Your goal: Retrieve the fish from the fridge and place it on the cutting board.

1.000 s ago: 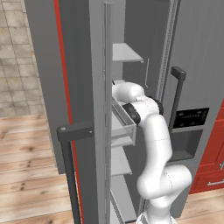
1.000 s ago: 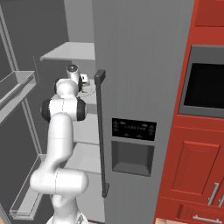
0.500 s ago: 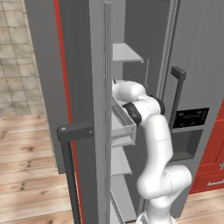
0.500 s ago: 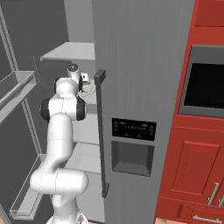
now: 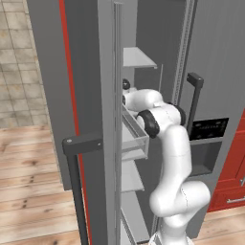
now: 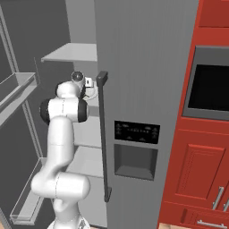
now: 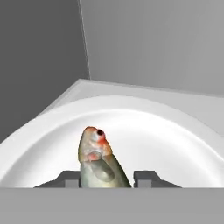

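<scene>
Inside the fridge (image 5: 158, 52), on a white plate (image 7: 175, 131), the fish (image 7: 98, 159) lies between my gripper (image 7: 105, 179) fingers; jaws narrowed, grip unconfirmed. I fear it slipping free when lifted.

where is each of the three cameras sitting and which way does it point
Left base view: on the base, behind the arm to its left, facing the open fridge; the white arm rises at lower right, reaching in among the shelves.
Right base view: behind the arm to its right, facing the closed fridge door and the red cabinets; the arm rises at lower left.
Hand view: on the hand, looking along the gripper at the fish in a white dish; both finger tips flank the fish.
Shared: both base views show the arm and fridge.
</scene>
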{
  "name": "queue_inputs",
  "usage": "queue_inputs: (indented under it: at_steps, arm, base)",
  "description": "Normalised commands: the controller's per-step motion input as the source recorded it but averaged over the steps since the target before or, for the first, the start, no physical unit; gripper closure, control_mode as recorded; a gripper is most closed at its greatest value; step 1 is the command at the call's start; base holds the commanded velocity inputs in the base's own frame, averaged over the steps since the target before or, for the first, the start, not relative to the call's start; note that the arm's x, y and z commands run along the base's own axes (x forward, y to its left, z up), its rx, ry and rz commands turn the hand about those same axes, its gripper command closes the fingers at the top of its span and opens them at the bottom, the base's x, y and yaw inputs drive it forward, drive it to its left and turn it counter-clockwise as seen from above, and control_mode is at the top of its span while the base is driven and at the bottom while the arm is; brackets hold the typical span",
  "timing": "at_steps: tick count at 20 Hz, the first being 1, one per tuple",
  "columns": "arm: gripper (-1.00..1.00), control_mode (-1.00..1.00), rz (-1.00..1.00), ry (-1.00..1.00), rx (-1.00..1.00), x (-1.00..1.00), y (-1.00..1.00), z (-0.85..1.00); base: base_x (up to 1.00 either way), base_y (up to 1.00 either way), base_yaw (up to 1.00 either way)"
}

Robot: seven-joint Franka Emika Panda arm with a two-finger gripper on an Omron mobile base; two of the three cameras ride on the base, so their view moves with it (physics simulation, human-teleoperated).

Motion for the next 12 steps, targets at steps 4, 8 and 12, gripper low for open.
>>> queue_inputs:
  at_steps: [4,8,12]
  arm:
    - [1.0,-1.0,0.0,-0.03,0.0,-0.34,0.0,0.51]
    - [1.0,-1.0,-0.02,0.0,0.0,-0.5,0.0,1.0]
    - [1.0,-1.0,-0.01,0.0,0.0,-0.88,-0.16,1.0]
  base:
    - [0.0,0.0,0.0]
    - [0.0,0.0,0.0]
    - [0.0,0.0,0.0]
